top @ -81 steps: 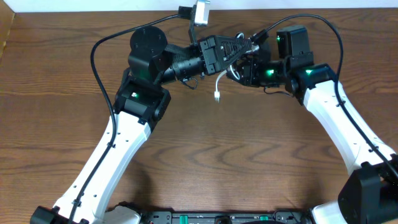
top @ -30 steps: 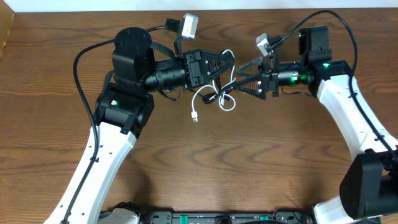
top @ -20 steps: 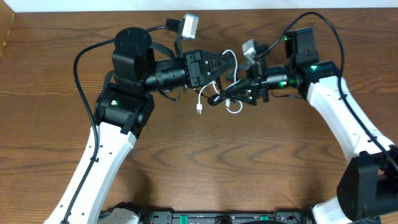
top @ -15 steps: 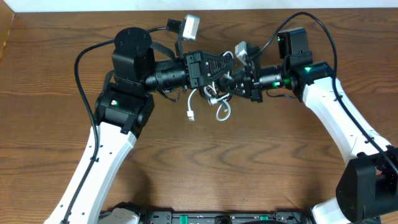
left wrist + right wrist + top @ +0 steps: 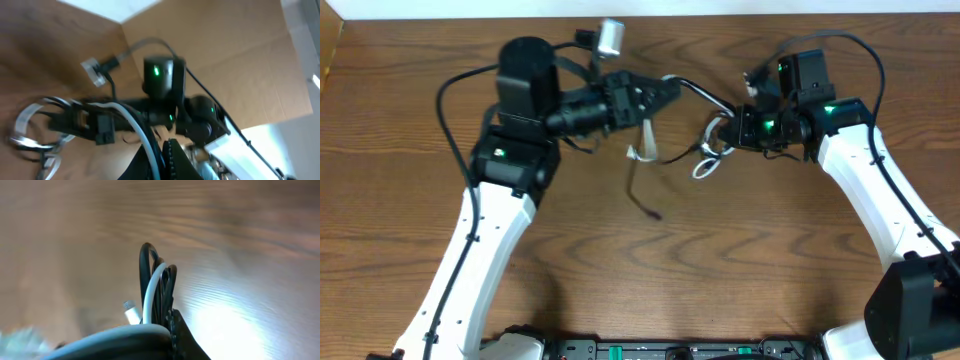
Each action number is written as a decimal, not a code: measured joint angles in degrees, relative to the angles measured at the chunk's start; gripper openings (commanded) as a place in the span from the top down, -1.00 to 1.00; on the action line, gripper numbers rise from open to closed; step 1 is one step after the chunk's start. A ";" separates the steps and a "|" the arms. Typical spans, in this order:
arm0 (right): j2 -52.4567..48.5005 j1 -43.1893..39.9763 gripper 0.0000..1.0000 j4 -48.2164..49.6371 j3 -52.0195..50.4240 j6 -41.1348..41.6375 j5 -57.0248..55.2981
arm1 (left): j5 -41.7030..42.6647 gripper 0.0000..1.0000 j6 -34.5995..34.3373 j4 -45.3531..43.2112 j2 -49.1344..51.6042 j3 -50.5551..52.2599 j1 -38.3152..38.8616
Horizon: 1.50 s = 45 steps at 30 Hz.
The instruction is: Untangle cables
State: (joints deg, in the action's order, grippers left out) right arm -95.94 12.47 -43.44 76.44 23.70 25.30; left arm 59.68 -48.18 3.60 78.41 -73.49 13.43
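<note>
White and black cables (image 5: 704,158) hang in the air above the desk (image 5: 750,270), stretched between the left tool (image 5: 667,86) and the right tool (image 5: 723,124). Each tool is clenched on a strand, apparently to pull the knot apart. Loops bunch just beside the right tool, and one thin black end dangles toward the desk.

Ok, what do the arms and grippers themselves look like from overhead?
Left arm and right arm match: white long links, black joint housings with green lights, a thick black wire looping beside each. Left gripper and right gripper are black; a silver camera sits at the left wrist.
</note>
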 measured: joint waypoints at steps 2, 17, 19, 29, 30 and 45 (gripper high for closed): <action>0.00 0.00 0.98 -2.67 0.00 1.64 -4.66 | 0.02 0.85 0.00 -0.22 -0.07 0.00 -2.47; -1.09 -1.03 0.98 -16.00 -0.24 -17.84 4.76 | -10.36 0.85 16.28 24.35 -1.18 -0.28 -14.49; -1.09 -1.18 0.98 -18.95 -0.33 -21.16 5.66 | -13.62 0.85 19.47 28.13 -1.40 -0.31 -14.47; -1.16 1.73 0.98 -25.14 -0.39 -33.57 10.88 | -28.09 0.01 25.38 38.53 -1.49 -0.31 -14.56; -1.16 2.32 0.98 -25.14 -0.39 -34.25 11.17 | -28.68 -0.08 25.42 39.10 -1.49 -0.31 -14.56; -1.18 1.68 0.98 -21.62 -0.48 -40.28 23.41 | -26.01 -0.22 29.70 42.10 -1.38 -0.31 -12.11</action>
State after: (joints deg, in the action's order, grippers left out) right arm -97.12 14.15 -65.06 75.96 -16.58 48.71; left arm 33.67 -18.48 45.69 77.03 -73.80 1.32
